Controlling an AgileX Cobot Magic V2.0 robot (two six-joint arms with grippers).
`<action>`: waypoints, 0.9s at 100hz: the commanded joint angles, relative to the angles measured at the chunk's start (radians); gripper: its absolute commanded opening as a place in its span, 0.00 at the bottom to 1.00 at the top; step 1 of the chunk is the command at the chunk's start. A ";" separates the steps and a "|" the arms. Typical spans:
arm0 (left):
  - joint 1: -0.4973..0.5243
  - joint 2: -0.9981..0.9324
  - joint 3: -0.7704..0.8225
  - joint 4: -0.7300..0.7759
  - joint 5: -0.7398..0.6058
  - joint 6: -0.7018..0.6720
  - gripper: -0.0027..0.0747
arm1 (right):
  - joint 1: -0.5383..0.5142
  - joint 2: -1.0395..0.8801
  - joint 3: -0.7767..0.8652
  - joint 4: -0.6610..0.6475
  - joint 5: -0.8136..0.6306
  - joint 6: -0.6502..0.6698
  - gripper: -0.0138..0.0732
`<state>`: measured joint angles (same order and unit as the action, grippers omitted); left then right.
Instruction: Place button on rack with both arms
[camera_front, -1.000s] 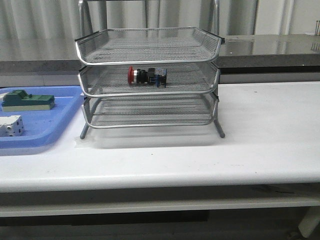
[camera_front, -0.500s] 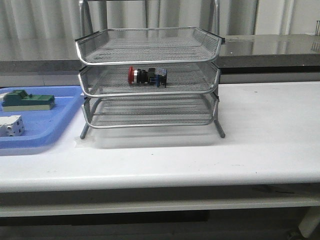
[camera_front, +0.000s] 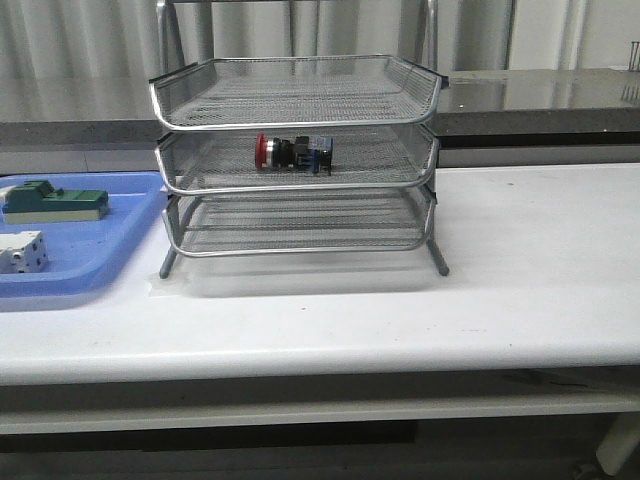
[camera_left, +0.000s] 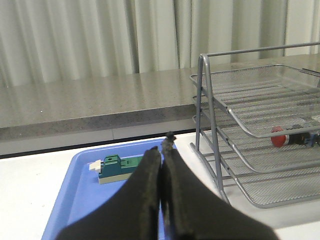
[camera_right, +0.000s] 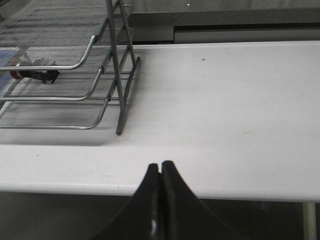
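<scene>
White table (camera_front: 520, 290), curtained backdrop (camera_front: 90, 35)

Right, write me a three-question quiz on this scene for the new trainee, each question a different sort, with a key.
1. True or false: the button lies on the top tier of the rack.
2. Multiple choice: the blue tray stands on which side of the rack in the front view? A) left B) right C) behind it
3. Short answer: how do the jaws of the left gripper and the right gripper stand, and what do they hold?

Key
1. False: it lies on its side on the middle tier.
2. A
3. Both shut, holding nothing.
</scene>
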<state>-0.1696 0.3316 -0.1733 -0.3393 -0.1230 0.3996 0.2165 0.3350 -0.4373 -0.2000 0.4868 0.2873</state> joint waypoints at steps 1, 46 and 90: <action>0.002 0.008 -0.027 -0.004 -0.075 -0.008 0.01 | -0.058 -0.037 0.031 0.031 -0.132 -0.001 0.09; 0.002 0.008 -0.027 -0.004 -0.075 -0.008 0.01 | -0.134 -0.283 0.333 0.161 -0.401 -0.160 0.09; 0.002 0.008 -0.027 -0.004 -0.075 -0.008 0.01 | -0.134 -0.364 0.448 0.159 -0.463 -0.160 0.09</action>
<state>-0.1696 0.3316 -0.1733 -0.3393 -0.1246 0.3996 0.0891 -0.0077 0.0275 -0.0390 0.1198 0.1420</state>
